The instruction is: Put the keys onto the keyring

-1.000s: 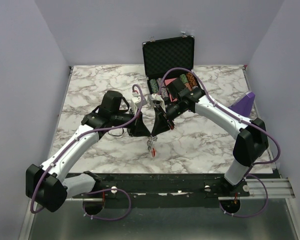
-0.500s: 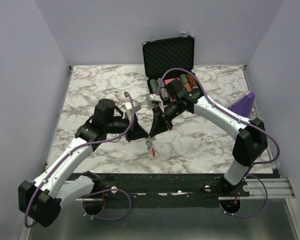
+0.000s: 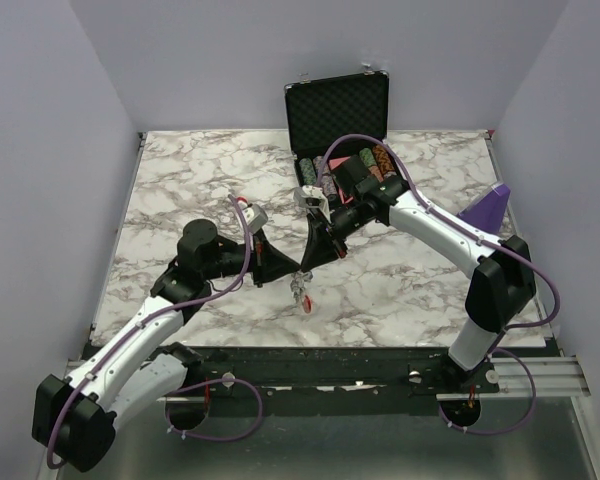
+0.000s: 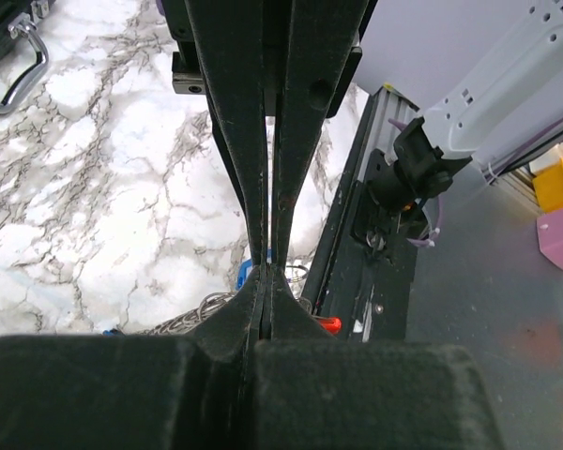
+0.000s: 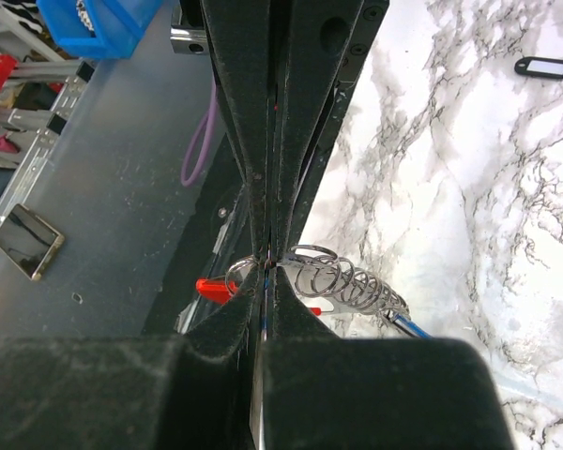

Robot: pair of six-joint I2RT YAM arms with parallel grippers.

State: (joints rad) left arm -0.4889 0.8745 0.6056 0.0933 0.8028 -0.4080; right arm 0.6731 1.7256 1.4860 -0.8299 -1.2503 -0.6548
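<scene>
Right end effector (image 5: 267, 261) pinches the keyring (image 5: 208, 285), left end effector (image 4: 266, 272) closed alongside.

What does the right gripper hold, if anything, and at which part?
The right gripper holds the bunch of keys. Its fingertips pinch one small silver ring at the end of the bunch.
</scene>
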